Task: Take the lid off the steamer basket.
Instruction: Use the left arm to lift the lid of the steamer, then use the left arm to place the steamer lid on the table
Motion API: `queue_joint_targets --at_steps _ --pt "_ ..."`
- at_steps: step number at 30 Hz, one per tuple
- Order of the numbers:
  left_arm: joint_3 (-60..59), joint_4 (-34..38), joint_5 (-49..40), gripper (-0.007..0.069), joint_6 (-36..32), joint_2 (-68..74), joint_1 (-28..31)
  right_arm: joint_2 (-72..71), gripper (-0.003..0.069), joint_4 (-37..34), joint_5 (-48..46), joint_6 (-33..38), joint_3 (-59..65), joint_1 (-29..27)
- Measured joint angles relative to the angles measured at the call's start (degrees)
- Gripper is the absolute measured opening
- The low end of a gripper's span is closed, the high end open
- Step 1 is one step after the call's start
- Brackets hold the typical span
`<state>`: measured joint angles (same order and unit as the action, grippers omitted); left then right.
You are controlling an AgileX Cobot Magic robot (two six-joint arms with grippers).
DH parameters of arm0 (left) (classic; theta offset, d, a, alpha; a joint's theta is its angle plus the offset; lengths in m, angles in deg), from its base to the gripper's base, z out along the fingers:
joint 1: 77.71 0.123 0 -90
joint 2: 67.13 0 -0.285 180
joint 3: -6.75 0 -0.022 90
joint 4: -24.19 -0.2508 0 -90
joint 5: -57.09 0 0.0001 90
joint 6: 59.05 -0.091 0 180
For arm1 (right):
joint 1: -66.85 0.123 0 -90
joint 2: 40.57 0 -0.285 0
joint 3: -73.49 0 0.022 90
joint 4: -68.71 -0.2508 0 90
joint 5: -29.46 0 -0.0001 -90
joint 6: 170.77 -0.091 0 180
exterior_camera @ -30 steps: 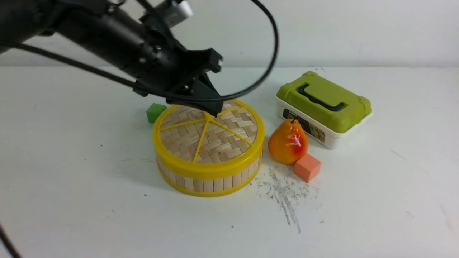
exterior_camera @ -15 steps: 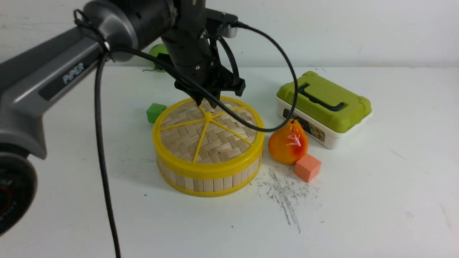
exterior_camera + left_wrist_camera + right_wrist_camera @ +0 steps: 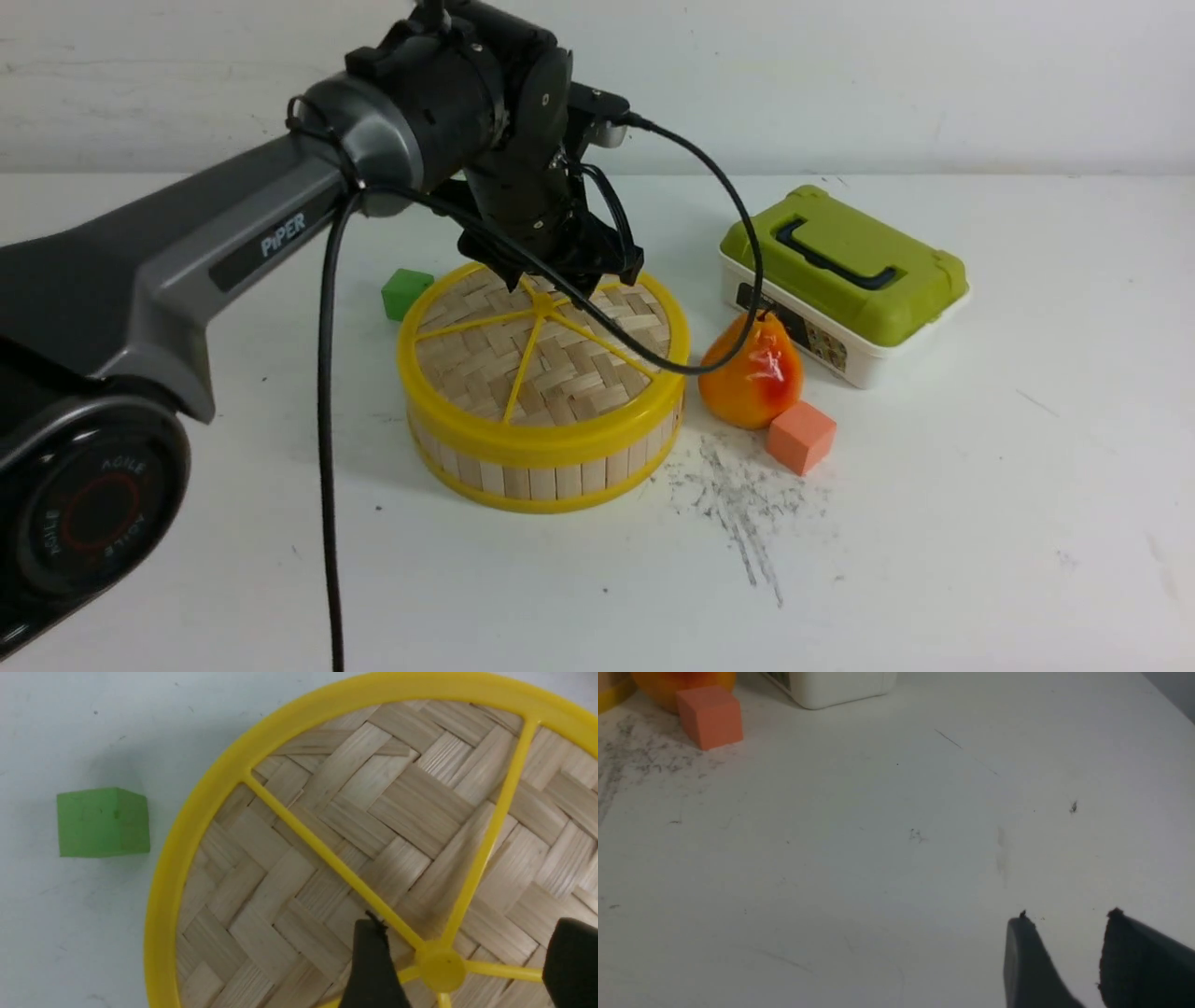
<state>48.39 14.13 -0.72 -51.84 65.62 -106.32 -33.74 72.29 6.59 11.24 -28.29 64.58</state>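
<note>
- Lid (image 3: 541, 350) sat on the steamer basket (image 3: 551, 478) (not off yet)
- Left gripper (image 3: 467, 933) straddled its hub (image 3: 441, 968), spread wide
- Right gripper (image 3: 1066, 921) gaped over the table (image 3: 878, 858)

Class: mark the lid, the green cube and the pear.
lid (image 3: 467, 364), front view, woven bamboo between two spokes.
green cube (image 3: 100, 823), left wrist view, middle of its face.
pear (image 3: 747, 383), front view, middle of its body.
</note>
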Motion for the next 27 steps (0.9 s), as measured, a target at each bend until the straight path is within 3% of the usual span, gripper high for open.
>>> queue_joint_targets --at_steps 3,7,9,15,21,26,27 --pt "0.0 -0.2 -0.7 0.0380 0.0 0.9 0.0 0.0 0.0240 0.0 0.0 0.0 0.0 0.0" --pt "0.1 -0.6 -2.0 0.0139 1.4 1.1 0.0 0.0 0.0240 0.0 0.0 0.0 0.0 0.0" --pt "0.4 -0.5 -2.2 0.0083 2.3 1.0 0.0 0.0 0.0240 0.0 0.0 0.0 0.0 0.0" --pt "3.7 -0.1 -3.7 0.0108 3.6 -1.2 -0.1 0.0 0.0240 0.0 0.0 0.0 0.0 0.0" --pt "5.9 -1.6 -3.2 0.0108 4.0 -14.4 0.2 0.0 0.0240 0.0 0.0 0.0 0.0 0.0" --pt "6.3 -7.5 -7.0 0.0108 4.0 -22.8 4.3 0.0 0.0240 0.0 0.0 0.0 0.0 0.0" --pt "6.3 -8.3 -9.7 0.0108 4.0 -24.6 7.3 0.0 0.0240 0.0 0.0 0.0 0.0 0.0"
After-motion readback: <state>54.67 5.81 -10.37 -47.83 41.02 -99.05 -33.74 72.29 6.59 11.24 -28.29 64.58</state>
